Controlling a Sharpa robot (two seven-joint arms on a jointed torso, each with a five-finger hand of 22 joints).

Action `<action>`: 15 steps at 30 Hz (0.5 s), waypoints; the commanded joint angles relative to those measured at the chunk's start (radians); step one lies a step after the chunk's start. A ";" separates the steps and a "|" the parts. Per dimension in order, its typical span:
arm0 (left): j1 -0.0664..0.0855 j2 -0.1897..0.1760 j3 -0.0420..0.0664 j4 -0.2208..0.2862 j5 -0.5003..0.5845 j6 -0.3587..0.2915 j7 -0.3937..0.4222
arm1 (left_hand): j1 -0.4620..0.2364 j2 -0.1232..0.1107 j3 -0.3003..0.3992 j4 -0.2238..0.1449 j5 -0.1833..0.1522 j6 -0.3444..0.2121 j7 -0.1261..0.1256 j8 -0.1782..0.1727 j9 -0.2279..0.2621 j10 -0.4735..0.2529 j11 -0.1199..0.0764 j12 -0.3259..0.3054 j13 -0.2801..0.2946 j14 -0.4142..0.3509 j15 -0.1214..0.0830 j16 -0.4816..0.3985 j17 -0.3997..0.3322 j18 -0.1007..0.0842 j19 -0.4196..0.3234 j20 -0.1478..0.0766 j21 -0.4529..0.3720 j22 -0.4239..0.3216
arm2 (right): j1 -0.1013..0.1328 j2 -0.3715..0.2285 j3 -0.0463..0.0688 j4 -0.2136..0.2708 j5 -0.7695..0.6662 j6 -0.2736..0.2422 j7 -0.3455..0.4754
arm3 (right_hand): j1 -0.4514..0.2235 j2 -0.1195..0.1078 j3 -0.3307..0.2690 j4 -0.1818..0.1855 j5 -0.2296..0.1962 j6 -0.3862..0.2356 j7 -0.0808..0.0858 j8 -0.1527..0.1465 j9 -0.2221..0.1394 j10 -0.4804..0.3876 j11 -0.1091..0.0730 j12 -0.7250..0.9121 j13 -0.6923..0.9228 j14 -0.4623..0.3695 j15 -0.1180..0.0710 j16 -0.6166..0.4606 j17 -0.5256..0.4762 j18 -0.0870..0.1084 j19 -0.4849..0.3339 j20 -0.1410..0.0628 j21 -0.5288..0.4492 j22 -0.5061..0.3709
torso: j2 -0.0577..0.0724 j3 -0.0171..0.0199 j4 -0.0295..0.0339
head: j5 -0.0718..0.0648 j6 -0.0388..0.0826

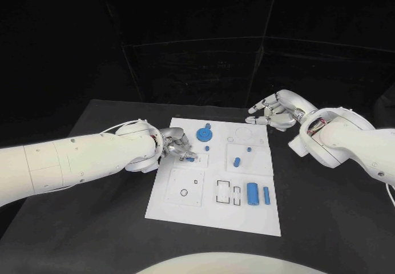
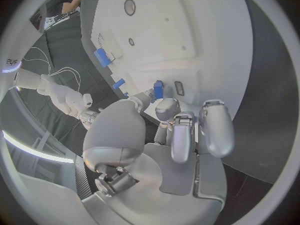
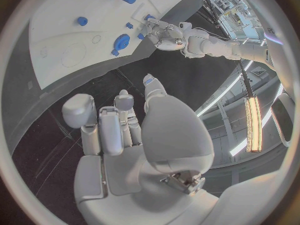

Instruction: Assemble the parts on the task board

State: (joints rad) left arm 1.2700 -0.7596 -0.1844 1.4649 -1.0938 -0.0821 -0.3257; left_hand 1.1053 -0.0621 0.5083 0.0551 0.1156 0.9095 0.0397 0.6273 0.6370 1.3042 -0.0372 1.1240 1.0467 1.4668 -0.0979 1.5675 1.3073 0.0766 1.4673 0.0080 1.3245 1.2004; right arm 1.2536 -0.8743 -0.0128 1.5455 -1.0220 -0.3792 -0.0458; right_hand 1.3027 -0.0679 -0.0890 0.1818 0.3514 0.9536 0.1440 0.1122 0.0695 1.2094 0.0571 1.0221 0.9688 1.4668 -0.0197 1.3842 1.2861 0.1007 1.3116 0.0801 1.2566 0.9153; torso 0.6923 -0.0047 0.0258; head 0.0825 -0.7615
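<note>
Left hand (image 1: 174, 146) pinching a small blue part (image 1: 190, 159) at the task board (image 1: 189, 214) left edge. Right hand (image 1: 278, 111) hovering beyond the far edge, fingers apart, empty.

A black table (image 1: 91, 228) stood before a wall of dark, creased curtain (image 1: 197, 51), while long bright strip lamps (image 3: 253, 122) glowed overhead and cluttered shelving (image 3: 228, 5) lined the room's far side.
</note>
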 commanded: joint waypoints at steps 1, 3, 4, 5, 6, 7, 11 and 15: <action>-0.002 0.001 -0.002 0.000 -0.016 0.049 -0.002 | 0.007 0.001 0.165 -0.156 0.000 -0.003 -0.003 0.006 0.000 0.009 0.000 0.004 0.001 0.104 -0.001 0.003 0.263 -0.005 0.011 0.000 0.004 0.001 | 0.002 0.000 0.001 0.000 -0.003 -0.012 0.013 | 0.002 0.009 -0.006 0.002 0.004 0.005 -0.002 0.005 0.001 -0.003 -0.003 -0.002 -0.001 0.043 -0.004 -0.006 -0.001 0.019 -0.005 0.001 -0.007 -0.001 | -0.001 0.0004 0.0008 | -0.001 -0.001; -0.002 0.001 -0.002 0.000 -0.016 0.053 -0.003 | 0.007 0.001 0.165 -0.156 0.000 -0.003 -0.003 0.006 0.000 0.009 0.000 0.004 0.001 0.104 -0.001 0.003 0.263 -0.005 0.011 0.000 0.004 0.001 | 0.002 0.000 0.001 0.000 -0.003 -0.012 0.013 | 0.002 0.009 -0.006 0.002 0.004 0.005 -0.002 0.005 0.001 -0.003 -0.003 -0.002 -0.001 0.043 -0.004 -0.006 -0.001 0.019 -0.005 0.001 -0.007 -0.001 | -0.001 0.0004 0.0011 | -0.001 -0.001; -0.002 0.002 -0.002 -0.001 -0.016 0.054 -0.003 | 0.006 0.001 0.165 -0.156 0.000 -0.003 -0.003 0.006 0.000 0.009 0.000 0.004 0.001 0.104 -0.001 0.003 0.263 -0.005 0.011 0.000 0.004 0.001 | 0.002 0.001 0.001 0.000 -0.003 -0.011 0.013 | 0.002 0.009 -0.006 0.002 0.004 0.005 -0.002 0.005 0.001 -0.003 -0.003 -0.002 -0.001 0.043 -0.004 -0.006 -0.001 0.019 -0.005 0.001 -0.007 -0.001 | -0.001 0.0004 0.0011 | -0.001 -0.001; -0.002 0.002 -0.002 -0.001 -0.016 0.056 -0.003 | 0.006 0.001 0.165 -0.156 0.000 -0.003 -0.003 0.006 0.000 0.009 0.000 0.004 0.001 0.104 -0.001 0.003 0.263 -0.005 0.011 0.000 0.004 0.001 | 0.002 0.001 0.001 0.000 -0.003 -0.011 0.013 | 0.002 0.009 -0.006 0.002 0.004 0.005 -0.002 0.005 0.001 -0.003 -0.003 -0.002 -0.001 0.043 -0.004 -0.006 -0.001 0.019 -0.005 0.001 -0.007 -0.001 | 0.000 -0.0002 0.0008 | -0.002 -0.001; -0.002 0.003 -0.002 -0.002 -0.016 0.057 -0.003 | 0.006 0.001 0.165 -0.156 0.000 -0.003 -0.003 0.006 0.000 0.009 0.000 0.004 0.001 0.104 -0.001 0.003 0.263 -0.005 0.011 0.000 0.004 0.001 | 0.002 0.002 0.001 0.000 -0.003 -0.011 0.013 | 0.002 0.009 -0.006 0.002 0.004 0.005 -0.002 0.005 0.001 -0.003 -0.003 -0.002 -0.001 0.043 -0.004 -0.006 -0.001 0.019 -0.005 0.001 -0.007 -0.001 | 0.000 0.0001 0.0005 | -0.002 -0.001; -0.002 0.003 -0.002 -0.002 -0.016 0.057 -0.003 | 0.006 0.000 0.165 -0.156 0.000 -0.003 -0.003 0.006 0.000 0.009 0.000 0.004 0.001 0.104 -0.001 0.003 0.263 -0.005 0.011 0.000 0.003 0.001 | 0.002 0.002 0.001 0.000 -0.003 -0.011 0.013 | 0.002 0.009 -0.006 0.002 0.004 0.005 -0.002 0.005 0.001 -0.004 -0.003 -0.003 -0.002 0.043 -0.004 -0.006 -0.001 0.019 -0.006 0.001 -0.007 -0.002 | 0.000 0.0002 0.0003 | -0.002 -0.001; -0.002 0.006 -0.002 -0.006 -0.016 0.056 -0.003 | -0.006 -0.008 0.164 -0.152 -0.003 0.000 -0.004 0.010 0.003 0.014 0.000 0.010 0.007 0.104 -0.001 0.003 0.263 -0.006 0.012 0.000 0.006 0.005 | 0.002 0.002 0.001 -0.001 -0.003 -0.011 0.013 | 0.002 0.009 -0.007 0.002 0.004 0.005 -0.002 0.005 0.001 -0.005 -0.003 -0.004 -0.002 0.043 -0.004 -0.006 -0.001 0.020 -0.006 0.001 -0.008 -0.003 | 0.000 0.0004 0.0003 | -0.002 -0.001; -0.002 0.010 -0.002 -0.010 -0.016 0.053 -0.002 | -0.046 -0.027 0.138 -0.129 -0.006 0.013 -0.012 0.018 0.009 0.020 -0.005 0.022 0.017 0.104 -0.004 0.003 0.263 -0.007 0.014 -0.001 0.010 0.013 | 0.002 0.003 0.001 -0.001 -0.003 -0.011 0.014 | 0.002 0.009 -0.007 0.002 0.004 0.005 -0.002 0.005 0.001 -0.005 -0.003 -0.005 -0.003 0.043 -0.004 -0.007 -0.002 0.020 -0.006 0.001 -0.008 -0.004 | 0.000 0.0007 -0.0001 | -0.003 -0.002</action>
State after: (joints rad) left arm 1.2718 -0.7523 -0.1834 1.4539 -1.1017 -0.0604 -0.3262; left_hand 1.0713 -0.0815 0.5316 0.0374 0.1119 0.9209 0.0322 0.6436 0.6453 1.3173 -0.0430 1.1424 1.0624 1.4668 -0.0979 1.5675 1.3073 0.0766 1.4672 0.0080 1.3293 1.2122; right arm 1.2536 -0.8721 -0.0128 1.5440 -1.0221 -0.3808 -0.0430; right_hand 1.3027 -0.0679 -0.0916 0.1844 0.3513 0.9536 0.1440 0.1122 0.0695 1.2094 0.0571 1.0221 0.9672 1.4668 -0.0197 1.3840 1.2858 0.1007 1.3116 0.0801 1.2518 0.9127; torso 0.6922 -0.0043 0.0259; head 0.0798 -0.7628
